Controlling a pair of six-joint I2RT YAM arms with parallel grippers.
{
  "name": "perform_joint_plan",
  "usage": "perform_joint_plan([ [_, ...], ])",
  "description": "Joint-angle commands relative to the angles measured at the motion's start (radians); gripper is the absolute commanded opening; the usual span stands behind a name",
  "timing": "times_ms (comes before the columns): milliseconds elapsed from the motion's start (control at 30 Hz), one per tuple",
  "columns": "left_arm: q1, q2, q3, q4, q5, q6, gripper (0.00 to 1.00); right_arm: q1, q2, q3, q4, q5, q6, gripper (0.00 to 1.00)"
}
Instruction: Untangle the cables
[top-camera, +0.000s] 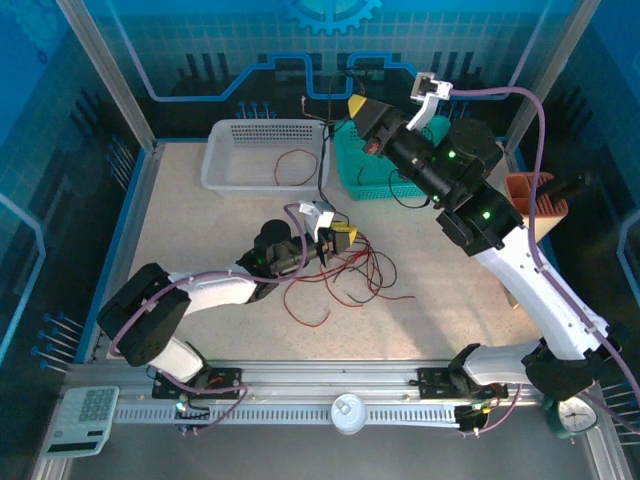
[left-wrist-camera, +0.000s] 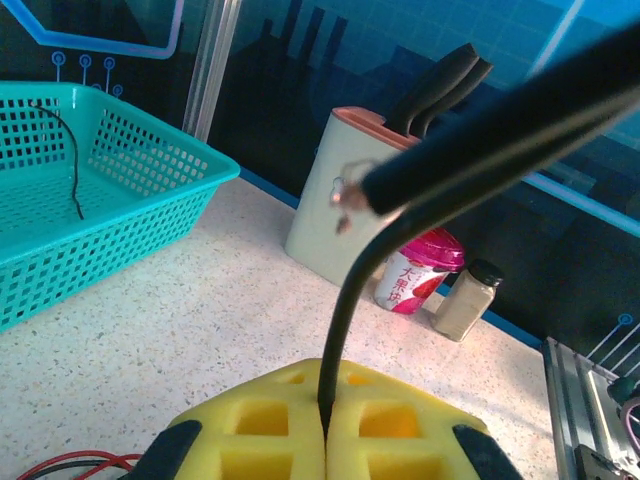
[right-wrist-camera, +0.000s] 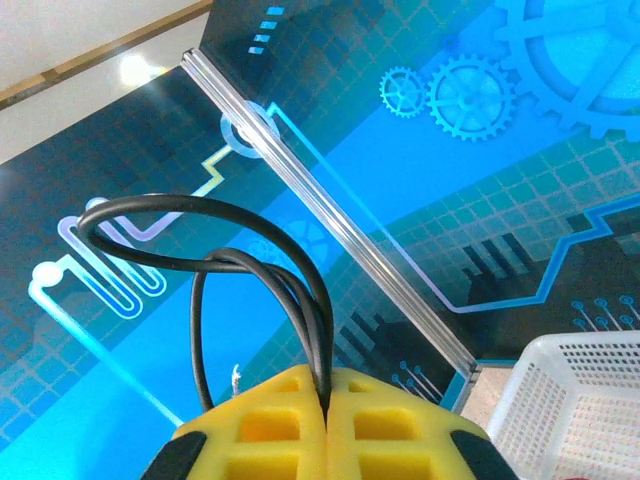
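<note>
Both hands (left-wrist-camera: 325, 440) (right-wrist-camera: 325, 425) clamp black cables (left-wrist-camera: 340, 340) — white basket (top-camera: 240, 135) holds red cable (top-camera: 292, 165), teal basket (left-wrist-camera: 150, 160) a black one (left-wrist-camera: 70, 160).

This looks like a robotics lab test cell rather than a home or shop. Two robot arms (top-camera: 200, 295) are bolted to a metal rail (top-camera: 330, 385) at the near edge of a speckled surface (top-camera: 450, 300). It is fenced by aluminium posts (top-camera: 105, 70) and blue printed panels (right-wrist-camera: 470, 95) with gear and circuit motifs. The props are staged household items: a white basket (top-camera: 265, 125), a teal basket (left-wrist-camera: 150, 180), a knife block (left-wrist-camera: 340, 230), a calculator (top-camera: 85, 420) and a dial timer (top-camera: 575, 418).
</note>
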Motion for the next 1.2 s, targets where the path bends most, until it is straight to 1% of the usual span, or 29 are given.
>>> perform_joint_plan([
  [0, 0.007, -0.080, 0.002, -0.037, 0.041, -0.041, 0.00, -0.013, -0.031, -0.011, -0.010, 0.052, -0.044, 0.00],
  [67, 0.011, -0.146, 0.002, -0.111, 0.042, -0.073, 0.00, -0.048, -0.031, -0.020, -0.052, 0.064, -0.063, 0.00],
  [167, 0.015, -0.273, 0.053, -0.333, 0.076, -0.092, 0.00, -0.115, -0.029, -0.066, -0.114, 0.073, -0.086, 0.00],
  [233, 0.016, -0.359, 0.107, -0.505, 0.107, -0.096, 0.00, -0.165, -0.026, -0.120, -0.137, 0.063, -0.089, 0.00],
  [333, 0.017, -0.451, 0.208, -0.722, 0.151, -0.103, 0.00, -0.220, -0.029, -0.212, -0.144, 0.037, -0.084, 0.00],
  [433, 0.018, -0.501, 0.314, -0.865, 0.194, -0.112, 0.00, -0.257, -0.031, -0.291, -0.138, -0.001, -0.077, 0.00],
  [533, 0.024, -0.510, 0.431, -0.983, 0.226, -0.119, 0.00, -0.275, -0.033, -0.347, -0.152, 0.000, -0.085, 0.00],
  [633, 0.041, -0.493, 0.536, -1.076, 0.216, -0.112, 0.00, -0.289, -0.048, -0.398, -0.171, 0.007, -0.087, 0.00],
  [767, 0.087, -0.459, 0.610, -1.100, 0.179, -0.134, 0.00, -0.295, -0.088, -0.481, -0.176, 0.008, -0.086, 0.01],
  [867, 0.134, -0.419, 0.643, -1.058, 0.189, -0.217, 0.00, -0.297, -0.113, -0.523, -0.195, 0.007, -0.099, 0.05],
  [900, 0.148, -0.401, 0.655, -1.042, 0.196, -0.260, 0.00, -0.298, -0.122, -0.531, -0.205, 0.004, -0.106, 0.07],
  [933, 0.161, -0.383, 0.668, -1.024, 0.208, -0.298, 0.00, -0.299, -0.130, -0.536, -0.214, 0.004, -0.114, 0.12],
  [967, 0.170, -0.369, 0.684, -1.012, 0.218, -0.329, 0.00, -0.300, -0.138, -0.539, -0.221, 0.003, -0.120, 0.19],
  [1067, 0.187, -0.316, 0.740, -0.990, 0.261, -0.415, 0.00, -0.300, -0.170, -0.528, -0.249, -0.008, -0.144, 0.46],
  [1133, 0.192, -0.283, 0.783, -0.971, 0.292, -0.472, 0.00, -0.301, -0.192, -0.511, -0.272, -0.015, -0.155, 0.57],
  [1167, 0.193, -0.271, 0.797, -0.959, 0.305, -0.495, 0.00, -0.300, -0.201, -0.506, -0.278, -0.020, -0.159, 0.60],
])
